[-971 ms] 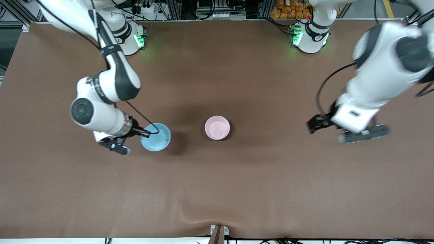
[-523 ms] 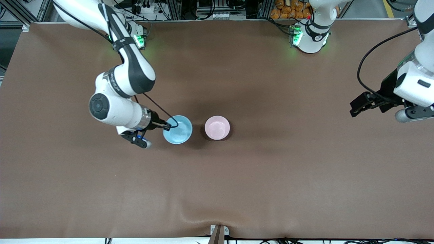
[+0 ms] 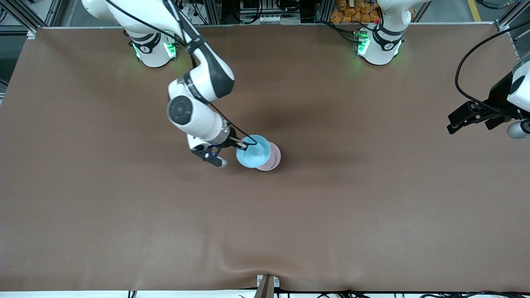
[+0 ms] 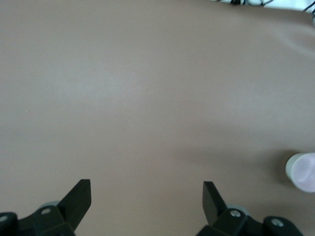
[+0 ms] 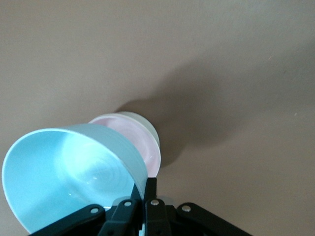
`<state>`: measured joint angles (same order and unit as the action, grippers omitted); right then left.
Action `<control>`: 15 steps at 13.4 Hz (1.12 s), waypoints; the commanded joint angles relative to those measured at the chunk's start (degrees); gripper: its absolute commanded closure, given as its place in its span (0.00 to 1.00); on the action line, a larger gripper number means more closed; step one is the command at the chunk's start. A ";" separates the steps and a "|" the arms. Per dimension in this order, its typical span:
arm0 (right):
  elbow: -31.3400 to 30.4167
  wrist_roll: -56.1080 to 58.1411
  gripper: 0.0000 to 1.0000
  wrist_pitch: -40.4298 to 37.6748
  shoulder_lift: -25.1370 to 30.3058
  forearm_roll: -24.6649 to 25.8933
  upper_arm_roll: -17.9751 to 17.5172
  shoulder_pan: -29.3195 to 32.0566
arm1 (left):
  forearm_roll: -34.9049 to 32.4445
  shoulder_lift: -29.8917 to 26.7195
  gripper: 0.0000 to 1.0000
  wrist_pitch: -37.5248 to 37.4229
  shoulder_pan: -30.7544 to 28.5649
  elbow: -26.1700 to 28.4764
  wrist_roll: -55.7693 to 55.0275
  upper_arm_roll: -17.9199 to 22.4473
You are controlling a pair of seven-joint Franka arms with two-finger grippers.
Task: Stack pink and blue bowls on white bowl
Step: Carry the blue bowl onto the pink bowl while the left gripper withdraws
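Two bowls nearly nested mid-desk: right tool (image 3: 244,144) pinching blue bowl (image 3: 253,151) rim over pink bowl (image 3: 272,160). Next: centre, lower, release. Left tool (image 4: 146,202) spread, waiting near desk's end.

A brown cover (image 3: 331,215) is spread over the counter, and a raised fold (image 3: 232,258) is seen in it near the edge closest to the front camera. A small bracket (image 3: 267,285) is fixed at the middle of that edge. Orange items (image 3: 356,12) are piled above the counter's top edge, beside dark cables (image 3: 182,8) and metal framing
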<state>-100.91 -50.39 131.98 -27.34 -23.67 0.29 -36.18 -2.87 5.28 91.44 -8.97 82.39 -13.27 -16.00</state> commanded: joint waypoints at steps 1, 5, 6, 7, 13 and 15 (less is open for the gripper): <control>-0.17 -2.07 1.00 2.66 -1.39 -1.20 0.76 -2.22 | 1.12 -3.61 0.00 -1.88 7.64 3.65 2.54 9.38; -0.08 -2.60 1.00 4.78 -3.68 -0.67 0.85 -3.02 | 1.29 -8.69 0.00 -1.97 8.62 8.74 5.27 12.31; -0.08 -2.60 1.00 5.39 -4.20 -0.59 0.85 -3.19 | 1.29 -9.41 0.00 -1.27 8.27 9.45 5.27 12.22; -0.17 -2.60 1.00 6.70 -4.56 -0.59 0.85 -3.28 | 1.20 -9.15 0.00 -1.26 8.27 9.11 5.10 12.13; -0.08 -2.60 1.00 8.38 -6.67 -0.50 0.94 -3.55 | 1.20 -8.63 0.00 -1.00 8.62 8.58 5.01 11.96; 0.01 -2.52 0.70 8.21 -6.76 -0.50 0.94 -3.46 | 1.20 -8.62 0.00 -0.74 8.80 8.58 5.01 11.96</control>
<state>-101.17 -52.37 139.69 -33.79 -23.67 0.41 -38.78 -2.74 -2.64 89.92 -0.49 90.33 -8.82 -4.24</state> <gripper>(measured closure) 0.965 0.000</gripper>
